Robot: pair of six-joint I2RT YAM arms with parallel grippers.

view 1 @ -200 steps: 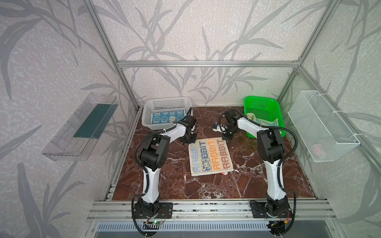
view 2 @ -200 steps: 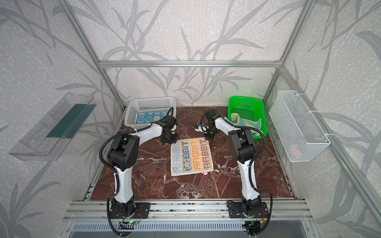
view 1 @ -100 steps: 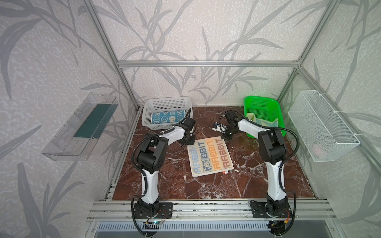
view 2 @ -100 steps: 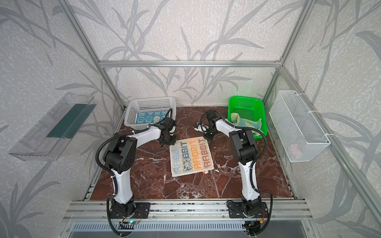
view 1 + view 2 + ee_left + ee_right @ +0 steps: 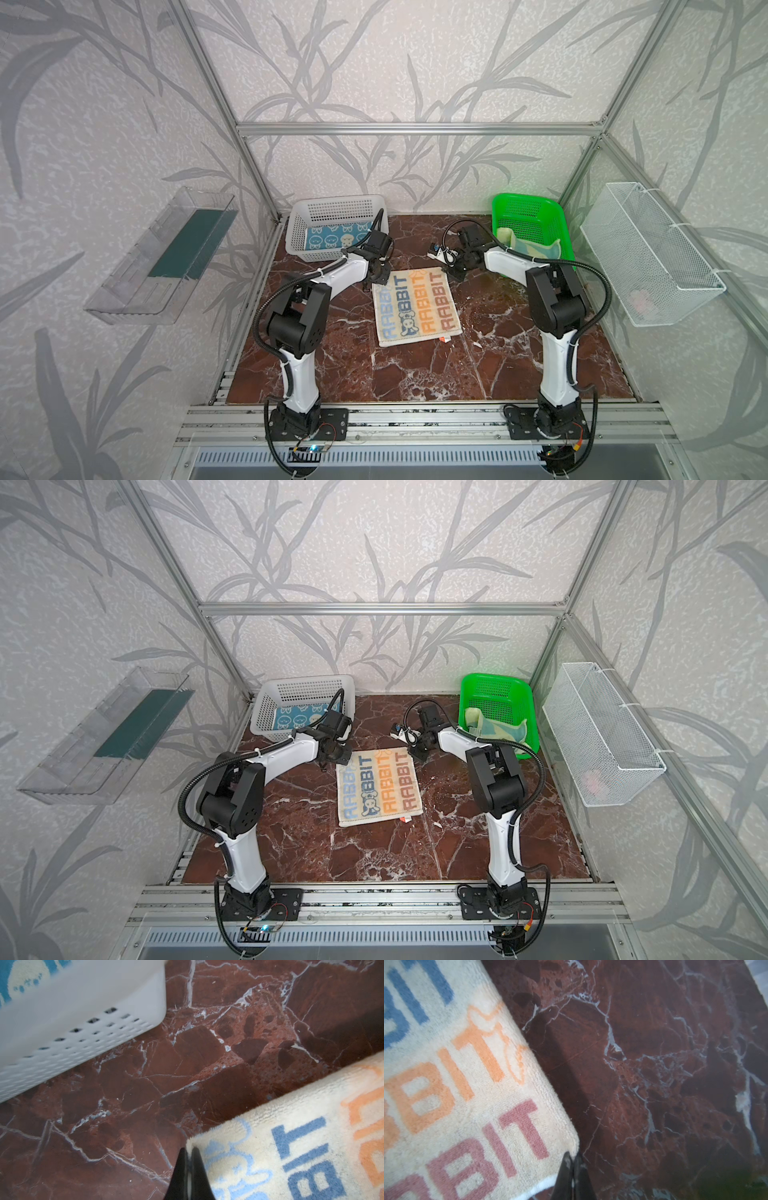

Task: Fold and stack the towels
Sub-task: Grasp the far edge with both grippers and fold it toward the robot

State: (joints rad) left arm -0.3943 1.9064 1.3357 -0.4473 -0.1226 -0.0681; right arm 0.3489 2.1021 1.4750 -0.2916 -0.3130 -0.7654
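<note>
The cream "RABBIT" towel point(image 5: 417, 305) point(image 5: 380, 785) lies flat on the marble table in both top views. My left gripper point(image 5: 376, 278) point(image 5: 188, 1150) is shut on the towel's far left corner. My right gripper point(image 5: 455, 274) point(image 5: 572, 1155) is shut on its far right corner. In each wrist view the dark tips pinch the cream pile at the corner. A blue towel with rabbit faces point(image 5: 332, 239) lies in the white basket point(image 5: 338, 208). A teal and pale yellow towel point(image 5: 532, 247) is crumpled in the green basket point(image 5: 528, 203).
The white basket's wall point(image 5: 83, 1012) stands close behind my left gripper. A wire basket point(image 5: 648, 257) hangs on the right wall and a clear shelf point(image 5: 162, 257) on the left wall. Small scraps point(image 5: 444, 339) lie by the towel's near right corner.
The right jaws have closed the last bit on the corner. The towel's far edge has shifted slightly toward the back. The left arm's elbow has moved a little left.
</note>
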